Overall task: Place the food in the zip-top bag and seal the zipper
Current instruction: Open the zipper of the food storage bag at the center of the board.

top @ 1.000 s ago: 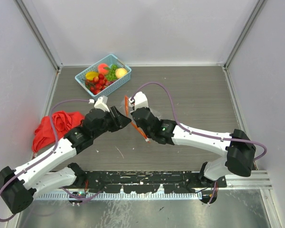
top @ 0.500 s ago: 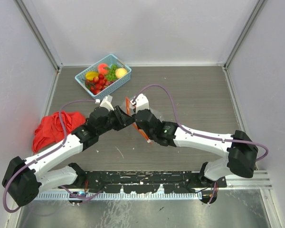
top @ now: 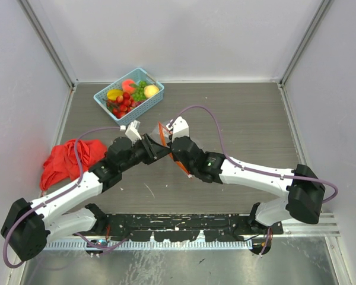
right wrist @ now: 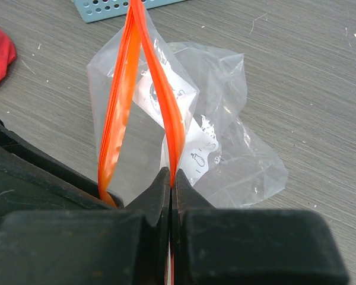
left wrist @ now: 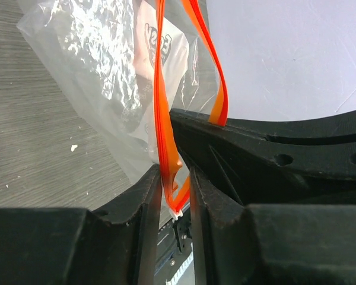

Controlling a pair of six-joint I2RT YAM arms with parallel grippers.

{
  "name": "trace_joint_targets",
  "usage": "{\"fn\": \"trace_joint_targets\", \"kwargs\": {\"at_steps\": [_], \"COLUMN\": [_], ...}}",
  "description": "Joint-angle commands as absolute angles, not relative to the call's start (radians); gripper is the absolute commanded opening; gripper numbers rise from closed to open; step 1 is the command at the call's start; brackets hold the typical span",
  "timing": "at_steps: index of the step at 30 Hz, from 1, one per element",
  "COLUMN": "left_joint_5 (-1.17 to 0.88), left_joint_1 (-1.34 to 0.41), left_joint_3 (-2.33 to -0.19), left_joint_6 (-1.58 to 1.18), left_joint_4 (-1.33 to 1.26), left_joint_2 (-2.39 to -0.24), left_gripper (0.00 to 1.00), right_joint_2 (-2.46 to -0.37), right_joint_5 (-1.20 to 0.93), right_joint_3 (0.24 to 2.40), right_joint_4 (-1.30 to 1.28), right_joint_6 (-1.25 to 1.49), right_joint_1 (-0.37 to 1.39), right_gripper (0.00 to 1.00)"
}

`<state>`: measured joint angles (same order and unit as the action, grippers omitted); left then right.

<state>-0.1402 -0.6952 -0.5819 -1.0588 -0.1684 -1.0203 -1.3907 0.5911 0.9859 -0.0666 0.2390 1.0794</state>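
A grey wood-grain table [top: 243, 119] is seen, boxed in by pale walls. At the near edge the two arm bases are bolted to a black rail [top: 184, 224], and from there both arms are angled inward so that the fingers meet mid-table.

There the clear, wrinkly zip-top bag [right wrist: 225, 154] is held up off the table, mouth uppermost, its body hanging down behind. One lip of the red-orange zipper strip [right wrist: 121, 101] is clamped flat in the fully closed right gripper [right wrist: 169, 178]. The other lip is bracketed by the left gripper [left wrist: 175, 178], whose jaws are drawn narrow about it with a slit showing; a firm pinch cannot be confirmed. The two lips are bowed apart between the grippers, and it is judged that they are taken separately so the mouth can be pulled open for loading.

To the left, a crumpled red cloth [top: 62, 166] is left lying beside the left arm.

Farthest back, the small toy fruits [top: 130, 95] are heaped in a light-blue plastic mesh basket [top: 143, 108], well apart from the bag. Nothing has been bagged yet, and sealing is a long way off.
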Motion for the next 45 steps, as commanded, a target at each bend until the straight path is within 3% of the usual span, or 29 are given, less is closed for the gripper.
{"fn": "trace_joint_targets", "kwargs": {"at_steps": [1,5,9,19,26,30,35,45], "left_joint_5": [-0.172,-0.161,-0.120,0.176,0.240,0.191,0.151,0.126], "left_joint_1": [-0.690,-0.692,-0.690,-0.691,-0.691,-0.692,-0.691,-0.692], "left_joint_3": [-0.572,-0.572,-0.582,-0.757,-0.795,-0.763,-0.753,-0.689], "left_joint_6": [-1.065,-1.059,-1.036,-0.847,-0.793,-0.833,-0.883,-0.973], "left_joint_4": [-0.285,-0.279,-0.205,0.308,0.385,0.304,0.252,0.157], "left_joint_2": [-0.998,-1.001,-0.998,-0.987,-1.006,-0.982,-0.966,-0.949], "left_gripper": [0.24,0.16,0.00,0.00,0.00,0.00,0.00,0.00], "right_joint_2": [-1.345,-1.348,-1.350,-1.328,-1.356,-1.384,-1.417,-1.456], "right_joint_5": [0.576,0.566,0.574,0.692,0.715,0.698,0.678,0.570], "right_joint_3": [0.985,0.985,0.986,1.008,1.054,1.068,1.084,1.091], "right_joint_4": [-0.009,-0.005,-0.012,-0.097,-0.157,-0.173,-0.185,-0.191], "right_joint_6": [0.261,0.264,0.256,0.189,0.169,0.207,0.281,0.407], "right_joint_1": [1.070,1.067,1.065,1.062,1.061,1.062,1.062,1.063], "right_gripper": [0.03,0.03,0.03,0.04,0.08,0.17,0.36,0.52]}}
